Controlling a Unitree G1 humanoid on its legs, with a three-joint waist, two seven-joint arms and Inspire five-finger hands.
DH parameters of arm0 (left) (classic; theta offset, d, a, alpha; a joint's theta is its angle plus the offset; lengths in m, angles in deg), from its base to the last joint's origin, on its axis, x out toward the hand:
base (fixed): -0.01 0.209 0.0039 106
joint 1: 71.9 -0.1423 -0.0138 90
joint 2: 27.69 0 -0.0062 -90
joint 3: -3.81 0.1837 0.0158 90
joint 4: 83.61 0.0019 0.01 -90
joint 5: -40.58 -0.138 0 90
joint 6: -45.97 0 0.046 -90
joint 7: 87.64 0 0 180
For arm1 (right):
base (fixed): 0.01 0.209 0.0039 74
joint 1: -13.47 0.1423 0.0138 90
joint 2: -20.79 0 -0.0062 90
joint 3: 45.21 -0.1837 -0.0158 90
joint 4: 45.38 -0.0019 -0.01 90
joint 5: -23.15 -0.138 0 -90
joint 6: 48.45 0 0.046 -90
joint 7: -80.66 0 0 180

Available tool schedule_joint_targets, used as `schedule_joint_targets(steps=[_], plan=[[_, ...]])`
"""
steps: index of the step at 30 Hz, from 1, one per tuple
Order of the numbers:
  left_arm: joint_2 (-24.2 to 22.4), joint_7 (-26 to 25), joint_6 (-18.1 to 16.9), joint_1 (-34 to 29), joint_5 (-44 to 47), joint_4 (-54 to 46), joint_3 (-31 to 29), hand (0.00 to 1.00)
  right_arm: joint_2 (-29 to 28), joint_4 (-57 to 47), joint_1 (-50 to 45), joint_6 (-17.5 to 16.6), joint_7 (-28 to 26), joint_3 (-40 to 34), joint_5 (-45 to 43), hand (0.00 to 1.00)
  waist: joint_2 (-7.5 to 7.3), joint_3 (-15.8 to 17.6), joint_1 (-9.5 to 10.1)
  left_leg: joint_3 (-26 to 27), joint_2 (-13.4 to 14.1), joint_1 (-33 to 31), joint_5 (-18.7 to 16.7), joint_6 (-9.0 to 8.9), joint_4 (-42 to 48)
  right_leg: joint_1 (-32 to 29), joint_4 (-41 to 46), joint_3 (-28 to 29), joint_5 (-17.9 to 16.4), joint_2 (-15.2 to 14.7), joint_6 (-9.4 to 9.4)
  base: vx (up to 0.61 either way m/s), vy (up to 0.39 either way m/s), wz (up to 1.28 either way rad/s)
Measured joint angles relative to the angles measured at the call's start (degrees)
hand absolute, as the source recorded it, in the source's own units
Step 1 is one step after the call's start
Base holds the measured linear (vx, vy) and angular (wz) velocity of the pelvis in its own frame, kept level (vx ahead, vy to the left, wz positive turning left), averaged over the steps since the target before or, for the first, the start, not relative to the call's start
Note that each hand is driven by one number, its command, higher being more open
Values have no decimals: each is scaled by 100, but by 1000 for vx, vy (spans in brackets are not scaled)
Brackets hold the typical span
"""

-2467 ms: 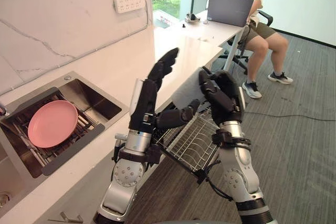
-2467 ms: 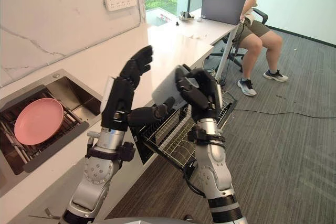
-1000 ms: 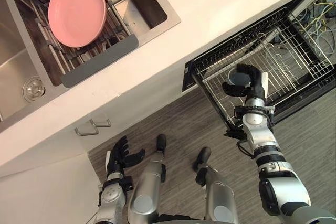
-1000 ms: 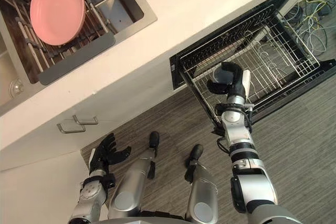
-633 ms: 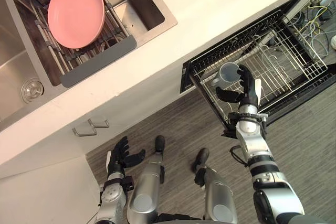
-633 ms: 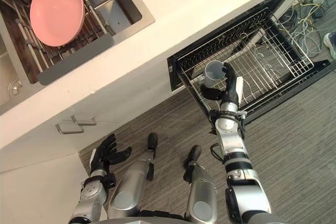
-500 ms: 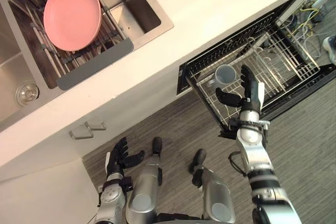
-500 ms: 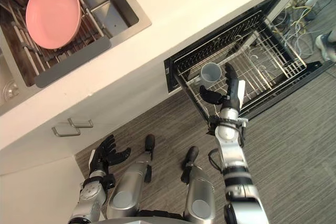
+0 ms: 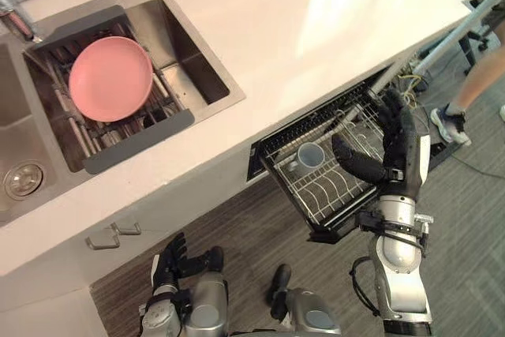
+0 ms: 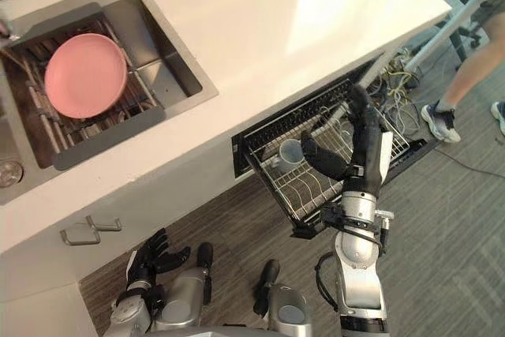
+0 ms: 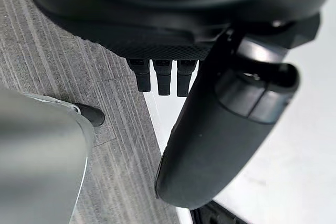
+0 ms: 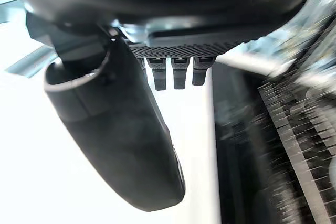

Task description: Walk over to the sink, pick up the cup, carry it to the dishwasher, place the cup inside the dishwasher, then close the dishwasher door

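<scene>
We see the cup (image 9: pixel 308 155) sitting in the dishwasher's pulled-out wire rack (image 9: pixel 331 195), with no hand touching it. Our right robot hand (image 9: pixel 398 151) hovers just beside it, fingers straight and spread, empty. Our left robot hand (image 9: pixel 166 261) hangs low, fingers relaxed.

The two head views look steeply down on the bench (image 9: pixel 316 37) from high above and well back. The sink (image 9: pixel 193 69) lies toward their left, and the pulled-out dishwasher rack (image 9: pixel 319 187) is to the right of the sink. They share nearly the whole scene: sink, rack and floor (image 9: pixel 252 226). In the right eye view the sink sits a little further left. The left wrist view looks along the left robot hand (image 11: pixel 220 129) from very close, down at the floor. The right wrist view looks just as closely along the right robot hand (image 12: pixel 121 129) toward blurred dark wires, probably the rack.
</scene>
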Motion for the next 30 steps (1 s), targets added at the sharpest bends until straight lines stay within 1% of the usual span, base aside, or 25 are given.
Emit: schedule_joint_targets(steps=[1,2,4,5,6,7,8,9,10,11,12,13,14,15,16,17,18,19,21,23,26,28,29,30], plan=[[3,-3,1,-3,-36,43,0,90,78,0,94,-1,-28,9,-2,90,2,-49,70,673,271,-77,-42,23,186,48,7,-192,-29,-6,9,-9,14,96],[-13,-3,1,-29,-40,82,6,90,215,23,273,-2,-81,60,5,90,48,-67,78,1069,468,-151,-56,17,399,96,50,-366,-76,-28,67,9,66,93],[-12,-16,-14,-27,-25,71,-3,90,347,106,507,-2,-140,131,19,90,74,-83,180,970,409,-237,-122,18,604,99,333,-516,-245,-185,151,15,126,58],[-3,-15,-35,-29,-26,70,-4,90,355,146,603,-1,-188,140,55,90,73,-90,228,921,306,-230,-260,96,702,97,611,-578,-440,-353,165,36,222,58],[9,-10,-40,-52,-31,75,-7,90,368,187,705,-4,-207,183,143,90,56,-115,228,808,123,-206,-445,191,924,87,1213,-678,-798,-742,261,47,225,59],[20,-8,-40,-63,-32,75,-7,90,380,232,754,-5,-207,222,182,90,40,-125,226,782,38,-191,-526,228,1022,82,1463,-690,-918,-906,275,73,210,53],[42,-11,-42,-97,-42,83,-13,90,430,398,909,-5,-213,329,305,90,52,-147,221,744,-61,-177,-714,303,1238,10,2030,-566,-1054,-1131,178,64,126,21],[63,-11,-41,-118,-44,89,-9,90,457,496,995,-4,-222,381,356,90,56,-159,220,740,-103,-172,-776,328,1319,-115,2334,-379,-1051,-1254,147,72,170,14],[113,-10,-41,-140,-65,99,-4,90,489,620,1101,10,-231,440,403,90,37,-176,218,725,-181,-164,-836,374,1375,-317,2771,-23,-1025,-1390,68,67,149,34],[194,-8,-29,-143,-182,115,27,90,559,826,1220,17,-238,455,510,90,27,-184,129,565,-308,-121,-888,441,1387,-617,3337,669,-888,-1435,-193,109,130,64],[228,-7,-28,-160,-250,110,102,90,630,1006,1260,31,-243,455,532,90,13,-194,90,385,-396,-8,-879,460,1277,-721,3347,1310,-1070,-1232,-70,113,50,76],[260,-8,-28,-160,-262,110,132,90,672,1046,1268,56,-243,455,556,90,11,-196,77,301,-431,40,-859,468,1212,-748,3249,1564,-1168,-1084,-34,133,-4,77],[294,-10,-30,-156,-265,108,158,90,777,1129,1314,58,-245,472,570,90,13,-201,60,163,-468,118,-813,440,1096,-841,3002,1983,-1259,-821,-35,127,-37,73],[343,-12,-32,-150,-262,108,169,90,916,1227,1427,59,-245,492,571,90,13,-222,57,33,-493,175,-666,370,971,-993,2517,2304,-1251,-527,1,127,-51,68],[360,-13,-33,-147,-261,107,178,90,965,1241,1460,61,-244,492,571,90,-4,-249,56,-9,-516,169,-644,337,944,-1021,2244,2360,-1204,-452,24,138,-71,49],[371,-13,-34,-147,-261,104,186,90,1013,1246,1489,65,-245,493,570,90,-32,-273,53,-61,-557,157,-626,305,956,-1031,1933,2372,-1045,-415,56,145,-109,59],[355,-18,-26,-138,-264,134,193,90,1129,1260,1495,67,-239,490,570,90,-30,-361,-33,-215,-626,61,-651,247,1081,-972,1649,2356,-733,-403,387,216,-122,57],[276,-25,-40,-176,-264,113,209,90,1190,1316,1501,85,-242,502,574,90,64,-511,3,-296,-537,-29,-682,188,1131,-916,1406,2280,-678,-287,352,198,-104,42],[203,-28,-54,-241,-264,69,220,90,1197,1331,1501,93,-253,504,578,90,144,-590,71,-303,-400,-47,-672,114,1057,-755,987,2239,-504,-116,301,198,-74,-5],[175,-28,-52,-286,-264,72,221,90,1198,1338,1492,156,-317,500,610,90,140,-604,44,-314,-339,35,-667,65,923,-560,602,2203,-355,-12,272,153,-62,-6],[102,-28,-52,-315,-266,71,221,90,1200,1355,1421,216,-387,497,629,90,132,-623,35,-295,-329,232,-670,42,771,-277,256,2209,-233,31,257,140,-28,-4],[74,-27,-52,-332,-267,71,222,90,1200,1361,1376,218,-444,499,640,90,126,-675,43,-292,-323,299,-672,38,689,-196,130,2217,-157,53,244,60,1,-1],[72,-25,-52,-343,-267,71,223,90,1200,1362,1350,218,-468,502,641,90,110,-706,55,-289,-325,324,-672,37,651,-181,100,2227,-140,56,232,35,4,-1],[151,-26,-50,-369,-333,244,248,90,1213,1437,1253,213,-658,806,623,90,-128,-1001,92,-424,-395,340,-384,17,242,-164,-183,2496,4,117,163,0,0,0]])
